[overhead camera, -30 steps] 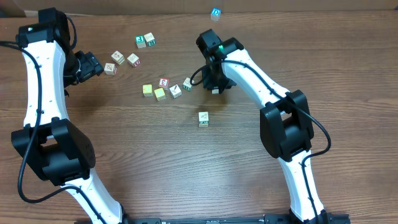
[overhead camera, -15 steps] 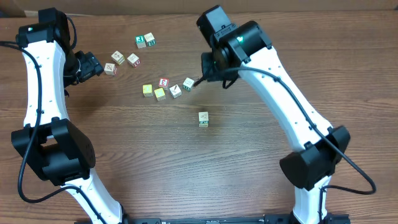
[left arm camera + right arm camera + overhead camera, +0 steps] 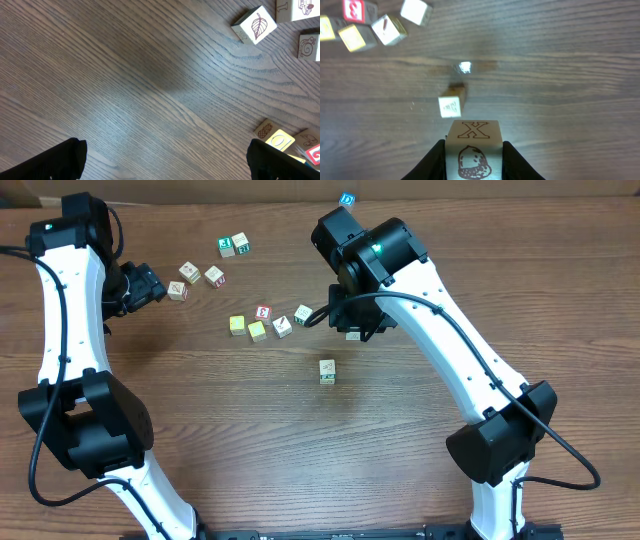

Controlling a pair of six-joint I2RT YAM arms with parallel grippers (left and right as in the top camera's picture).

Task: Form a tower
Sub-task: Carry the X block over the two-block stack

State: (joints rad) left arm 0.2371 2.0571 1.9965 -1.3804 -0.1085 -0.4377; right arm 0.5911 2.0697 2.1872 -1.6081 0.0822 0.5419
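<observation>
Eleven loose cubes (image 3: 258, 331) — one tower (image 3: 327, 370) (one more cube (image 3: 472, 150) held)

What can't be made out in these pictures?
Tower: overhead, too small to count its cubes; right wrist view looks steeply down on it.
Held cube: right wrist view, bottom edge cuts off its lower part.
Left gripper: left wrist view, only fingertips show at the bottom edge.
Blue cube: overhead, marking too small.
</observation>
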